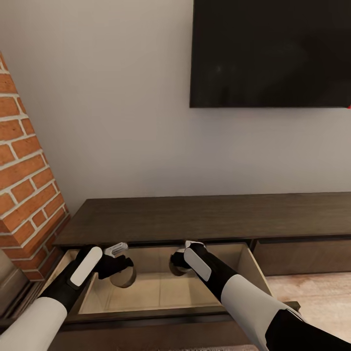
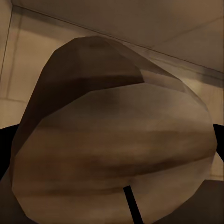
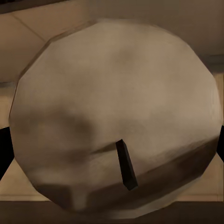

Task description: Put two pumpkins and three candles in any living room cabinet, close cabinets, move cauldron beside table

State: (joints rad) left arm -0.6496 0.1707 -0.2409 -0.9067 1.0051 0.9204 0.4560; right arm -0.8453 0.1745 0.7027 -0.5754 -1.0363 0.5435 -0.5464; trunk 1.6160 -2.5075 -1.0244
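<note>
Candles fill both wrist views at close range: the left wrist view shows a beige-tan candle (image 2: 116, 140) with a short dark wick, black finger edges just visible at either side of it, and the right wrist view shows a second candle (image 3: 116, 126), its round wick end facing the camera, again flanked by dark finger edges. From the head view, the left gripper (image 1: 119, 273) holds its candle (image 1: 124, 279) inside the open drawer (image 1: 165, 287) of the long dark brown cabinet (image 1: 209, 217) — low over the pale wood floor, toward the drawer's left half. The right gripper (image 1: 178, 263) is closed on the other candle (image 1: 176, 265), near the drawer's back wall at its middle. Whether either candle touches the drawer floor cannot be told. Both arms reach down over the drawer's front edge. A brick column (image 1: 27, 180) stands at the cabinet's left end, and a dark screen (image 1: 270, 51) hangs on the wall above — well clear of the cabinet top.
</note>
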